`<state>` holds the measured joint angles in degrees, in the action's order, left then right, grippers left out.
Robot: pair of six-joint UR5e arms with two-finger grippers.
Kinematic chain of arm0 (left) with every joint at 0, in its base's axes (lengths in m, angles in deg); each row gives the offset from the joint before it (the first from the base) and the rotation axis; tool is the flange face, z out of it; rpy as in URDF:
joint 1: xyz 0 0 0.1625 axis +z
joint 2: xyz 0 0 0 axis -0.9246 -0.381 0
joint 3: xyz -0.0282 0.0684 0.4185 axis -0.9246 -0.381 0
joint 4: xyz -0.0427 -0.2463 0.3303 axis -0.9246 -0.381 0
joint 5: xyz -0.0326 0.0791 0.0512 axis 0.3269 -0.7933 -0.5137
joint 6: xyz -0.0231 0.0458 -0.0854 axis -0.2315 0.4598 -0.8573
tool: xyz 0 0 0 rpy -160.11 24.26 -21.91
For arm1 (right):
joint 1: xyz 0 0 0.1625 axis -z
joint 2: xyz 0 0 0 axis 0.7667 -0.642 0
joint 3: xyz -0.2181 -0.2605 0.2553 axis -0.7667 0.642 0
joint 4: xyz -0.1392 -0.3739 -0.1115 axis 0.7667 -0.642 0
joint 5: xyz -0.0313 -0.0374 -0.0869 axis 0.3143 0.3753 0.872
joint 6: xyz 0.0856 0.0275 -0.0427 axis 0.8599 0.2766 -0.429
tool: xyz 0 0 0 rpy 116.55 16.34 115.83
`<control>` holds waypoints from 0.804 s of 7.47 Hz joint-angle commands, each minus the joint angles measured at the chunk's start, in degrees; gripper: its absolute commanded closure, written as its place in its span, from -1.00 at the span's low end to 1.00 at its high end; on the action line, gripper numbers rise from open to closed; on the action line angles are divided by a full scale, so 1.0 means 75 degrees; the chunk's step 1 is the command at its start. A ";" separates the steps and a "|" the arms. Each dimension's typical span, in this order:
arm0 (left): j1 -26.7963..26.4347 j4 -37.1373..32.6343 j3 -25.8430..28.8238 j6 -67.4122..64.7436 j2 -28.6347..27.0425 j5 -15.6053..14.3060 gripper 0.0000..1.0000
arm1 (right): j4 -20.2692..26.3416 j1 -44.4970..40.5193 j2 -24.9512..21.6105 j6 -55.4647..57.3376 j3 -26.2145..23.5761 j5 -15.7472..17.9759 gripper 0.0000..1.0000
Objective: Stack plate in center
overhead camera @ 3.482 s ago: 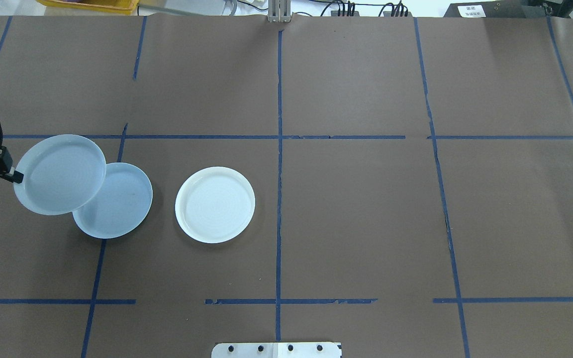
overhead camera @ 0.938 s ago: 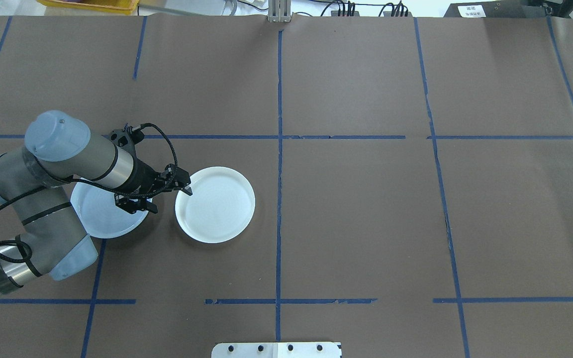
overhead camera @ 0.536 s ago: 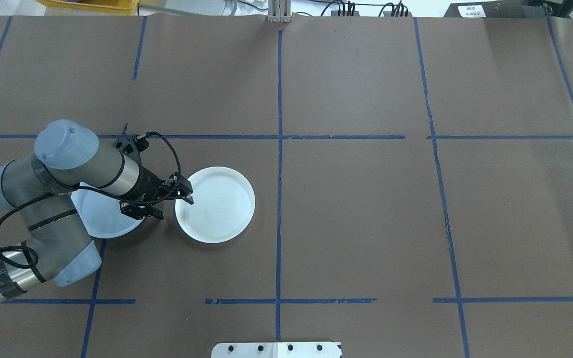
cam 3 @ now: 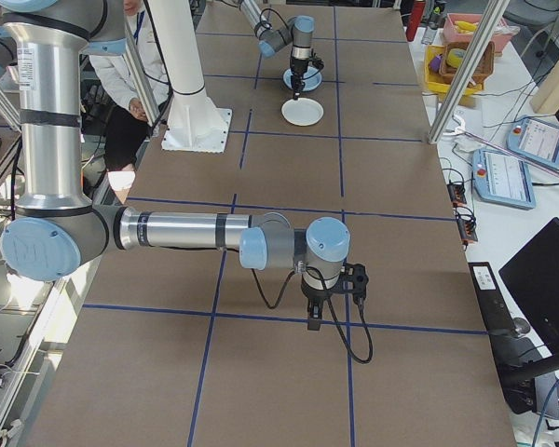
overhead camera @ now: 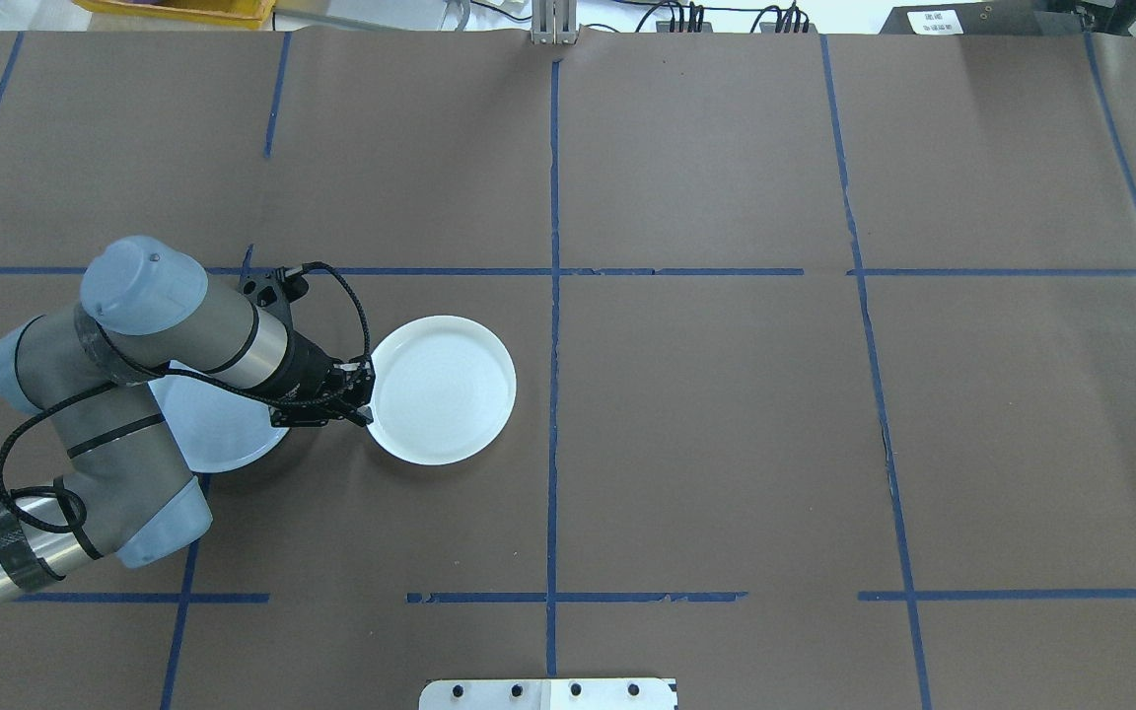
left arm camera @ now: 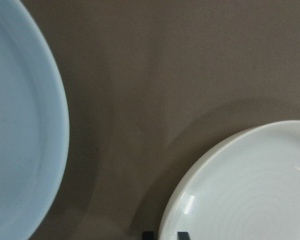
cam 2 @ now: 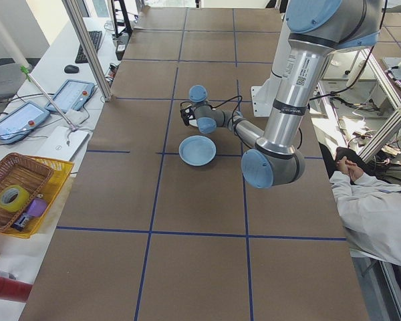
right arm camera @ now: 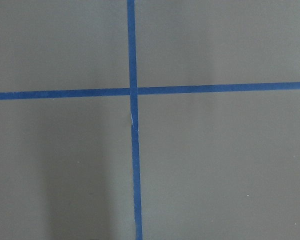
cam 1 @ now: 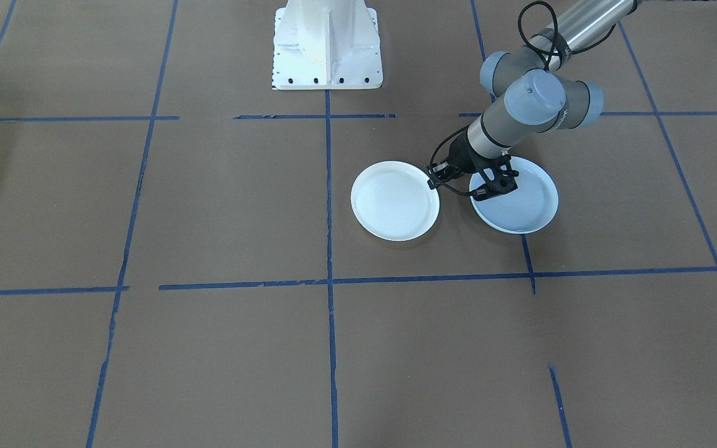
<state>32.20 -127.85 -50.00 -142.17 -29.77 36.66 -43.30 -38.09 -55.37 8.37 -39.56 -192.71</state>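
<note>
A pale blue-grey plate (overhead camera: 223, 434) lies on the table, partly under my left arm; it also shows in the front view (cam 1: 517, 208) and at the left wrist view's left edge (left arm camera: 20, 130). Just to its right is a white plate with concentric rings (overhead camera: 445, 390) (cam 1: 395, 200) (left arm camera: 250, 185). My left gripper (overhead camera: 363, 392) (cam 1: 434, 180) is shut on that white plate's near rim, a fingertip (left arm camera: 183, 234) on either side, and the rim casts a shadow as if slightly raised. My right gripper (cam 3: 331, 303) hangs over bare table far away; I cannot tell its state.
Brown paper with blue tape lines (overhead camera: 553, 325) covers the table. The robot's white base (cam 1: 327, 50) stands at the table edge. Off the table are a yellow tray (cam 2: 27, 194), tablets (cam 3: 503, 172) and a seated person (cam 2: 374, 207).
The left arm set a held blue plate onto the other, then came in from the left. Its gripper closed on the white plate's rim, and that plate has shifted right and farther away.
</note>
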 commanded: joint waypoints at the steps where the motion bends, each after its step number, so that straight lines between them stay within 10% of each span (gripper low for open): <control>1: -0.0188 -0.0069 -0.0114 0.0028 0.0020 0.0862 1.00 | 0.0000 0.0000 0.0000 0.0000 0.0000 0.0003 -1.00; 5: -0.2118 -0.2233 -0.0162 0.1721 0.1269 0.3255 1.00 | 0.0000 0.0000 0.0000 0.0000 0.0000 -0.0008 -1.00; 6: -0.2401 -0.2470 -0.0138 0.2377 0.1762 0.3307 1.00 | 0.0000 0.0000 0.0000 -0.0012 0.0000 0.0003 -1.00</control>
<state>17.77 -143.04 -51.16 -130.31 -21.23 59.01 -43.30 -38.09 -55.37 8.35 -39.56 -192.74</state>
